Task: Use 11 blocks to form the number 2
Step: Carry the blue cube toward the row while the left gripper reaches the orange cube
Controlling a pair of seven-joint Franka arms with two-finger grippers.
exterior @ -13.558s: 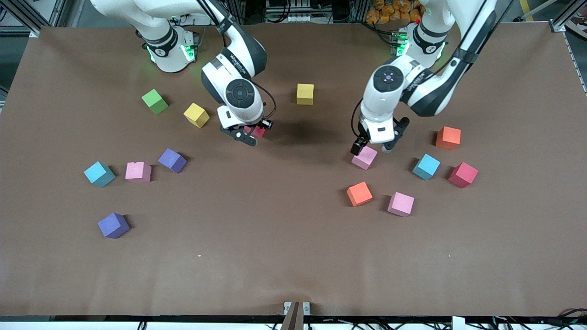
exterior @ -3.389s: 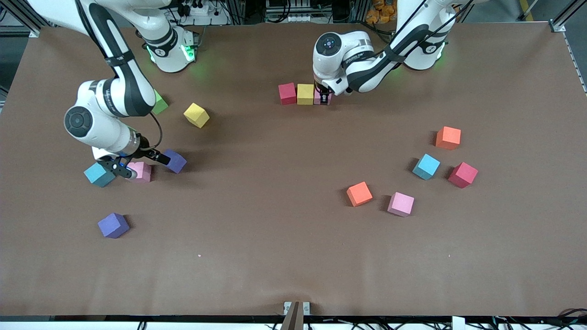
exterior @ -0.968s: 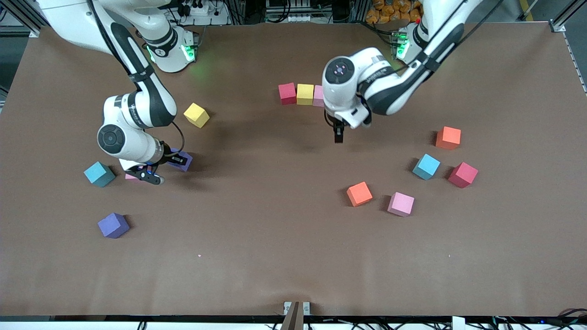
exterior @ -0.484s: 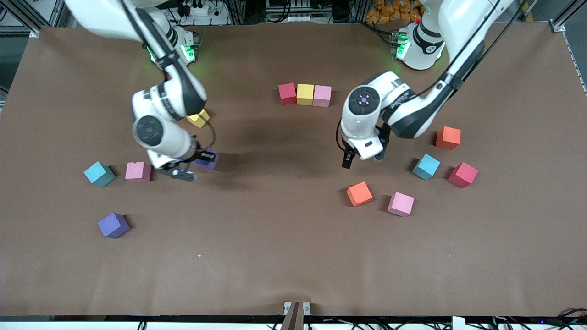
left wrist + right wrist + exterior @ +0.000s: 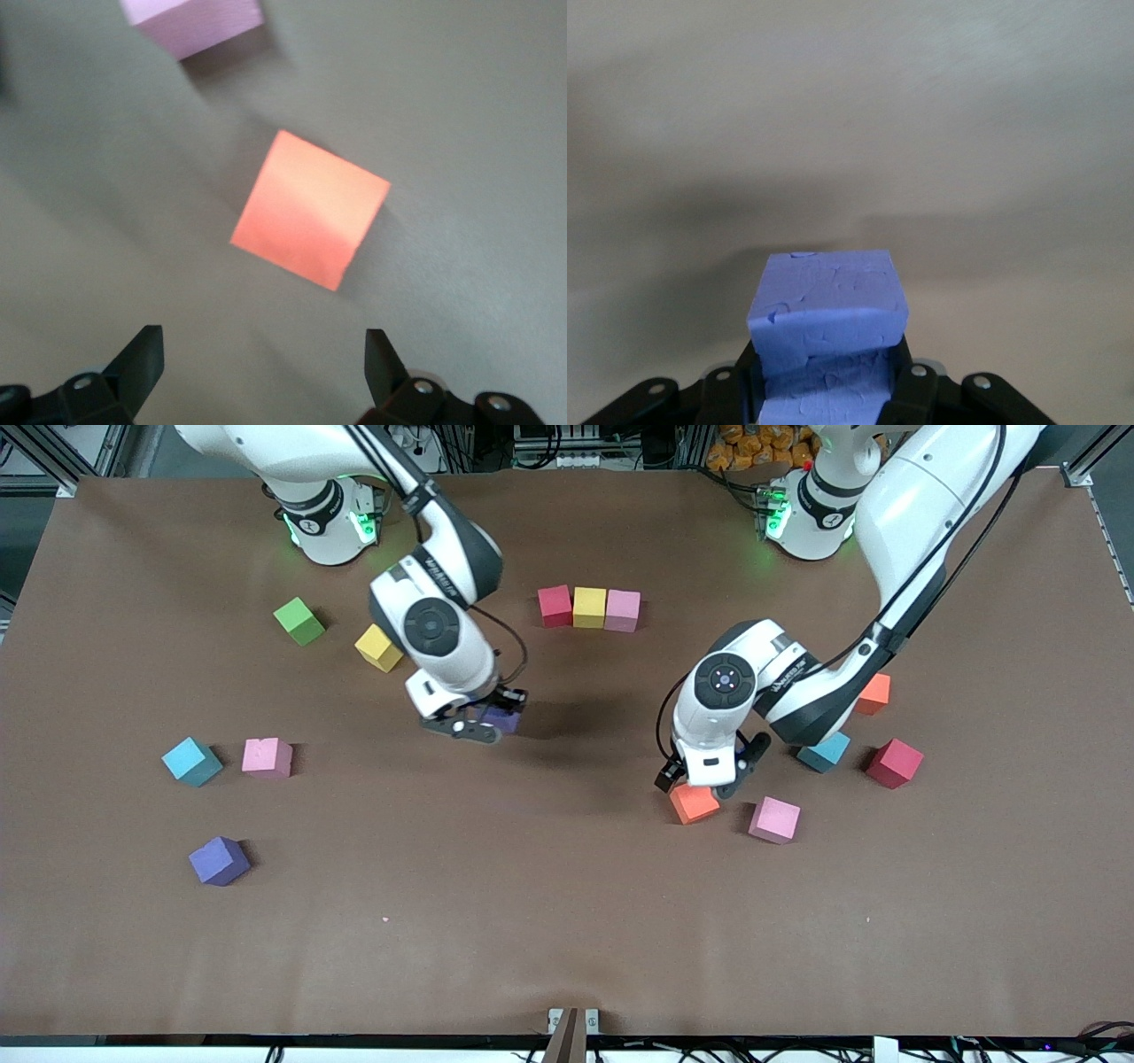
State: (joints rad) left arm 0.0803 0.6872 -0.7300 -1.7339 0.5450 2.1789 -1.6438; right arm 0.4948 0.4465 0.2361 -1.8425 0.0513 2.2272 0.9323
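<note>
My right gripper (image 5: 485,722) is shut on a purple block (image 5: 828,328) and holds it in the air over the bare table, between a loose yellow block (image 5: 379,647) and the row. That row is a red block (image 5: 555,606), a yellow block (image 5: 589,607) and a pink block (image 5: 622,610) touching side by side near the bases. My left gripper (image 5: 700,784) hangs open just over an orange block (image 5: 310,210), which lies ahead of the fingertips (image 5: 146,345), with a pink block (image 5: 773,819) beside it.
Toward the left arm's end lie a light blue block (image 5: 824,753), a red block (image 5: 894,763) and an orange block (image 5: 875,693), partly hidden by the arm. Toward the right arm's end lie a green cube (image 5: 299,621) and light blue (image 5: 191,762), pink (image 5: 267,757) and purple (image 5: 219,860) blocks.
The right gripper has carried the purple block from the right arm's end toward the table's middle. The left gripper has swung from near the row to over the orange block, staying open.
</note>
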